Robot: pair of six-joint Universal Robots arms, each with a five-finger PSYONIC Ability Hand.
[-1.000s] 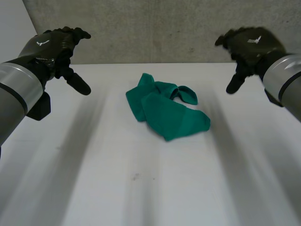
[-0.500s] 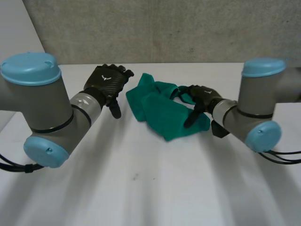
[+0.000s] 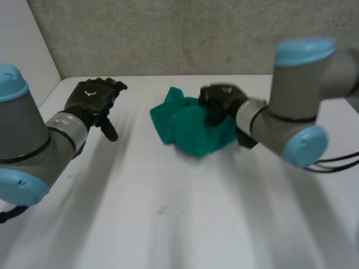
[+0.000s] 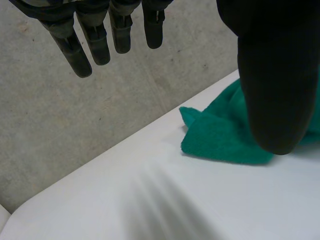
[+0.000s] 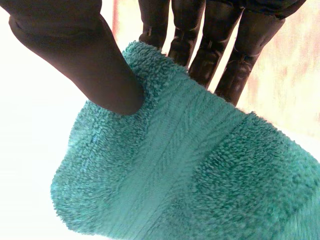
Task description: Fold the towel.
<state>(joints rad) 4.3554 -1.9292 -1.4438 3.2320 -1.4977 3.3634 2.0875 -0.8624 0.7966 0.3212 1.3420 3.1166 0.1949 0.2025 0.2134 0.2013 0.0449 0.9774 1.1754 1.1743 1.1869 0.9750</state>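
A green towel lies crumpled in the middle of the white table. My right hand is at the towel's far right part. In the right wrist view its thumb presses the terry cloth against the fingers behind it, pinching a fold. My left hand hovers to the left of the towel, apart from it. Its fingers are straight and hold nothing. A corner of the towel lies beyond its thumb.
A grey concrete wall runs along the table's far edge, close behind the towel. The right arm's elbow hangs over the table's right side. Bare tabletop stretches in front of the towel.
My right hand has closed on the towel's right part and drawn it leftward, bunching the cloth. My left hand has pulled back to the left, away from the towel.
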